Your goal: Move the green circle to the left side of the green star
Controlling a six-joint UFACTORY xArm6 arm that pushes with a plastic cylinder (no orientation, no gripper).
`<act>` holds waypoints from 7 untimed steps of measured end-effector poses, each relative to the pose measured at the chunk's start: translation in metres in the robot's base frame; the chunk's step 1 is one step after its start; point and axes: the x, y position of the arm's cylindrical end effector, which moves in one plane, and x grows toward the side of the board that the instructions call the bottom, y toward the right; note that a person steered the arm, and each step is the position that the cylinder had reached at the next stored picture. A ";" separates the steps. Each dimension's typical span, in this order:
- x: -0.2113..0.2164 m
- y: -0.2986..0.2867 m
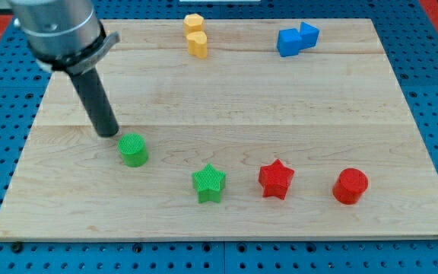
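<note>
The green circle sits on the wooden board, left of centre. The green star lies lower and to the right of it, with a clear gap between them. My tip is just above and to the left of the green circle, very close to it; I cannot tell whether it touches. The rod rises toward the view's top left.
A red star and a red circle lie to the right of the green star. Two yellow blocks stand at the top centre. Two blue blocks stand at the top right.
</note>
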 end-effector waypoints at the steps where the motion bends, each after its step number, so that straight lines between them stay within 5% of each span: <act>1: 0.032 0.040; 2: 0.094 0.042; 4: 0.072 0.049; 5: 0.073 0.098; 7: 0.147 0.099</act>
